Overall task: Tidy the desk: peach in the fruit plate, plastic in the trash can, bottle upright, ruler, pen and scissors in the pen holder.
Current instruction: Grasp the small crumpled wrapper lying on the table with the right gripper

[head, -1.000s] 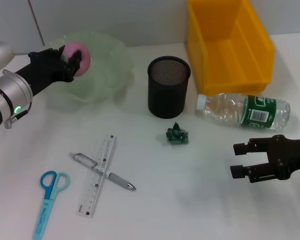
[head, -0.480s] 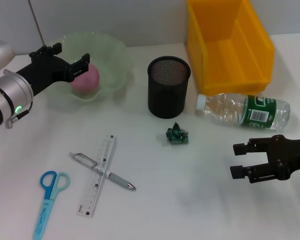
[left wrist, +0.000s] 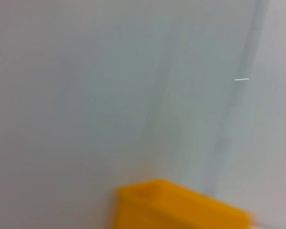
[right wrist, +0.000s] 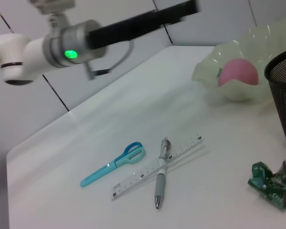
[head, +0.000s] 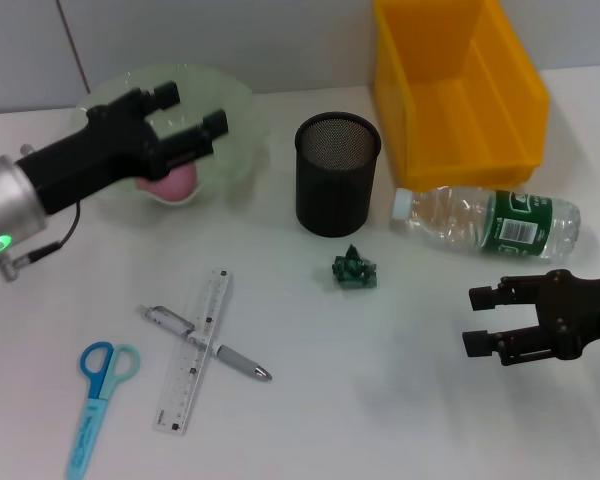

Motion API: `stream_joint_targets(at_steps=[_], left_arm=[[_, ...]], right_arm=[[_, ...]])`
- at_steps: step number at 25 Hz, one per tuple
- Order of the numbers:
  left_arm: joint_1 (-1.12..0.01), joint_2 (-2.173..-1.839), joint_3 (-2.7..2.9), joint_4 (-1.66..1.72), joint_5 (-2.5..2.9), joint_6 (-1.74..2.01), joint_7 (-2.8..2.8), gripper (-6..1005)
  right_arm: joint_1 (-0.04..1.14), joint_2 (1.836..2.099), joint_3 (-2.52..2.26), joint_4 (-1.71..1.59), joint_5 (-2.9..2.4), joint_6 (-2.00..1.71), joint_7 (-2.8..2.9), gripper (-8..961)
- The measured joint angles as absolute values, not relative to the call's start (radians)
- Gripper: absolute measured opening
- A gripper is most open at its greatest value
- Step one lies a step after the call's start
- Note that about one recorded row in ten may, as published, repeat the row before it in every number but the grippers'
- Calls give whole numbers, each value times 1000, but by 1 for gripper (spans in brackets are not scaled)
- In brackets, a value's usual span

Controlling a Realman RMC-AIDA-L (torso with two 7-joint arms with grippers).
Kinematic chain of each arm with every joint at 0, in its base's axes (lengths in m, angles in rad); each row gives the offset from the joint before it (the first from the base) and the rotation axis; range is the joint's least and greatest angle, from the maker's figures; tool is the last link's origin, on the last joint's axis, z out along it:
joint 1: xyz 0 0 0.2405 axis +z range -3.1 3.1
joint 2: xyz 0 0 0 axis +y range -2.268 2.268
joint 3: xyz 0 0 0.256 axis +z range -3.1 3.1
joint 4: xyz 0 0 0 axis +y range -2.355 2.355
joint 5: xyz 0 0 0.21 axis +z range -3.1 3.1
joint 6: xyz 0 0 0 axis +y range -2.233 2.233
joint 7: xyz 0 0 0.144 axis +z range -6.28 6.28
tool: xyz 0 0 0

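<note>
Head view first: the peach [head: 172, 183] sits in the pale green fruit plate [head: 235, 125], so that job looks done. The left pincer [head: 185, 120] hovers just above it with both fingers spread and nothing between them, tilted up over the plate. The right pincer [head: 483, 320] is parked low at the desk's right side, fingers apart and empty, just in front of the water bottle [head: 490, 222], which lies on its side, cap pointing at the mesh pen holder [head: 337, 173]. My guess is the right arm waits there because the bottle and the crumpled green plastic [head: 355, 270] are on its side. The yellow bin [head: 455, 85], presumably the trash can, stands right behind the bottle. The pen [head: 208, 343] lies across the clear ruler [head: 194, 350], with the blue scissors [head: 95, 395] just beside them, all flat on the desk [head: 380, 400].

Left wrist view: only wall and a blurry corner of the yellow bin [left wrist: 181, 205], so the camera points away from the plate.

Right wrist view: looks across the desk [right wrist: 86, 143]. Peach [right wrist: 237, 73] settled in the plate [right wrist: 205, 71], pen [right wrist: 161, 174] crossing the ruler [right wrist: 152, 167], scissors [right wrist: 114, 163] beside, plastic [right wrist: 271, 185] nearest, pen holder [right wrist: 283, 95] at the edge, left arm up high
</note>
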State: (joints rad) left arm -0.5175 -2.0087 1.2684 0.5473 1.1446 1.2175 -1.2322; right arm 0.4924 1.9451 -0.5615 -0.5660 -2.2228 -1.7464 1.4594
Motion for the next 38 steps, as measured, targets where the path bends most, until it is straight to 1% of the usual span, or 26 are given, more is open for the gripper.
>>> stream_joint_targets(at_steps=[1,2,3,5,7,11,13,15,19,20,21,22,23,24,25,26,27,29,30,31,32,33,36,38], left_arm=[[-518,-2009,1268,547,1145,1218,-1232,841],[-488,-1991,1264,597,1211,1322,-1296,840],[-488,-1991,1264,597,1211,1322,-1296,840],[-455,-1976,1261,646,1312,1418,-1351,839],[-433,-1971,1259,671,1379,1452,-1365,838],[-394,-1971,1257,713,1463,1478,-1363,836],[-370,-1976,1254,741,1524,1481,-1354,835],[-360,-1985,1249,748,1595,1483,-1338,835],[-360,-1990,1247,746,1628,1485,-1335,833],[-360,-1992,1236,745,1631,1487,-1335,833],[-360,-1992,1236,745,1631,1487,-1335,832],[-358,-1993,1225,745,1631,1490,-1335,832],[-358,-1993,1225,745,1631,1490,-1335,831],[-357,-1993,1222,745,1632,1493,-1335,831],[-356,-1993,1220,746,1632,1495,-1335,831],[-356,-1993,1220,746,1632,1495,-1335,830],[-355,-1993,1220,746,1633,1496,-1335,830],[-355,-1993,1219,748,1633,1499,-1335,829],[-354,-1993,1219,748,1633,1500,-1335,829],[-354,-1993,1219,748,1633,1500,-1335,828],[-354,-1993,1219,748,1633,1501,-1335,828],[-354,-1993,1215,749,1633,1501,-1335,827],[-354,-1993,1201,748,1634,1502,-1332,826],[-354,-1993,1195,746,1634,1503,-1328,825]], right_arm=[[492,1945,-561,-566,-2223,-1746,1459,815],[492,1944,-561,-567,-2223,-1746,1460,815],[492,1944,-561,-568,-2223,-1746,1461,815],[492,1944,-561,-571,-2223,-1747,1462,815],[492,1943,-561,-571,-2223,-1747,1463,815],[492,1943,-561,-571,-2223,-1749,1464,815],[493,1943,-561,-571,-2223,-1751,1465,815],[495,1942,-561,-571,-2223,-1751,1465,815],[503,1942,-561,-576,-2222,-1760,1466,815],[513,1947,-561,-609,-2218,-1789,1481,815],[513,1947,-561,-609,-2218,-1789,1481,816],[530,1964,-563,-693,-2213,-1837,1534,816],[530,1964,-563,-693,-2213,-1837,1534,816],[546,1976,-565,-746,-2213,-1861,1577,816],[585,1993,-603,-867,-2215,-1896,1685,816],[585,1993,-603,-867,-2215,-1896,1685,816],[623,2000,-682,-966,-2220,-1903,1812,816],[645,2000,-731,-1015,-2224,-1898,1876,816],[690,2000,-814,-1094,-2249,-1886,1997,816],[690,2000,-814,-1094,-2249,-1886,1997,816],[733,2000,-872,-1150,-2288,-1878,2091,816],[733,2000,-872,-1150,-2288,-1878,2091,816],[820,2007,-987,-1209,-2402,-1853,2237,816],[841,2010,-1019,-1209,-2431,-1844,2262,816]])
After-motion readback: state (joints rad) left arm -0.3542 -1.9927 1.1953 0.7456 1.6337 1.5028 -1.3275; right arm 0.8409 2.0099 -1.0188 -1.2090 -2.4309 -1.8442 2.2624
